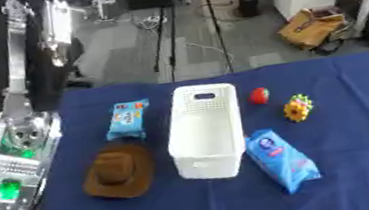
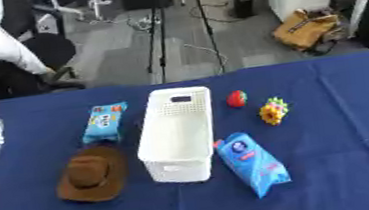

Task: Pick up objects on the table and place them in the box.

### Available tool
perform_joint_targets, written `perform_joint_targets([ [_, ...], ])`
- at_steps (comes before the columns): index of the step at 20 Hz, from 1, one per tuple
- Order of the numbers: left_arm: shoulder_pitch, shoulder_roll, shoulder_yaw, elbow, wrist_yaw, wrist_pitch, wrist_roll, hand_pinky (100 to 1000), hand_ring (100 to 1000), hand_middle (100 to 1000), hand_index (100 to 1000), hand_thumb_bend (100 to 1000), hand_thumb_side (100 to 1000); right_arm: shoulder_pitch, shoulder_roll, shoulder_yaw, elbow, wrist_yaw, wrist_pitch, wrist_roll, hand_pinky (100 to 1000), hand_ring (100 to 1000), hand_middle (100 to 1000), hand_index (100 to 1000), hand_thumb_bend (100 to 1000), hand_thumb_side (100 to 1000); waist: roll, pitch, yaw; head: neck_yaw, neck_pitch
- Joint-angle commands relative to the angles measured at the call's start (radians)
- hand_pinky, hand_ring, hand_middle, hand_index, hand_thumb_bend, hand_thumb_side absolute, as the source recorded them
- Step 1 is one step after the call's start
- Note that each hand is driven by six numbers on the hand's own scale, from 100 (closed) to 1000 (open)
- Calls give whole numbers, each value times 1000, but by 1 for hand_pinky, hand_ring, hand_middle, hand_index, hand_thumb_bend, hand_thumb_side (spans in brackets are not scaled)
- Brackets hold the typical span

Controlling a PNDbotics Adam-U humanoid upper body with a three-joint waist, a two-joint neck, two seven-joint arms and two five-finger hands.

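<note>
A white perforated box (image 1: 205, 129) stands open-topped in the middle of the blue table. To its left lie a brown cowboy hat (image 1: 119, 171) and, farther back, a blue snack packet (image 1: 127, 119). To its right a large blue packet (image 1: 282, 159) lies near the box's front corner. Farther back on that side are a small red ball-like thing (image 1: 259, 95) and a yellow knobbly toy (image 1: 298, 108). My left arm (image 1: 14, 158), silver with a green light, rises along the left edge. Its hand (image 1: 30, 55) is blurred against the background, well away from every object. My right hand shows in neither view.
The blue cloth (image 1: 358, 121) covers the table, whose far edge runs just behind the box. Beyond it are grey floor, stand legs and a tan bag (image 1: 311, 27). Bare cloth lies at the right and along the front.
</note>
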Motion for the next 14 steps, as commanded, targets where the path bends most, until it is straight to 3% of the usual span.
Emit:
perform_joint_targets([
  [1, -23, 26, -3, -15, -3, -3, 0, 1000, 1000, 998, 1000, 100, 994, -11, -52, 18, -21, 16, 48, 94, 915, 941, 901, 977, 175, 1000, -14, -26, -2, -30, 17],
  [6, -19, 28, -12, -15, -2, -2, -14, 1000, 1000, 996, 1000, 100, 997, -5, -85, 75, -20, 60, 130, 321, 921, 938, 895, 965, 245, 1000, -42, -31, -4, -58, 23],
  [9, -16, 31, -15, -15, -1, -2, -22, 1000, 1000, 995, 1000, 100, 998, -8, -111, 115, -4, 87, 150, 438, 920, 940, 912, 964, 254, 1000, -57, -35, -7, -67, 22],
  [10, -15, 32, -17, -15, -1, -1, -25, 1000, 1000, 994, 1000, 100, 999, -14, -128, 137, 10, 89, 151, 485, 920, 938, 908, 963, 409, 1000, -62, -36, -8, -69, 22],
  [11, -13, 32, -19, -15, 0, 1, -28, 1000, 1000, 994, 1000, 100, 1000, -21, -144, 159, 22, 88, 147, 530, 919, 938, 916, 963, 258, 1000, -67, -37, -9, -71, 20],
  [14, -11, 34, -23, -15, 1, 1, -35, 1000, 1000, 993, 1000, 100, 1000, -46, -185, 211, 53, 56, 137, 639, 916, 938, 917, 964, 269, 1000, -76, -40, -9, -75, 22],
])
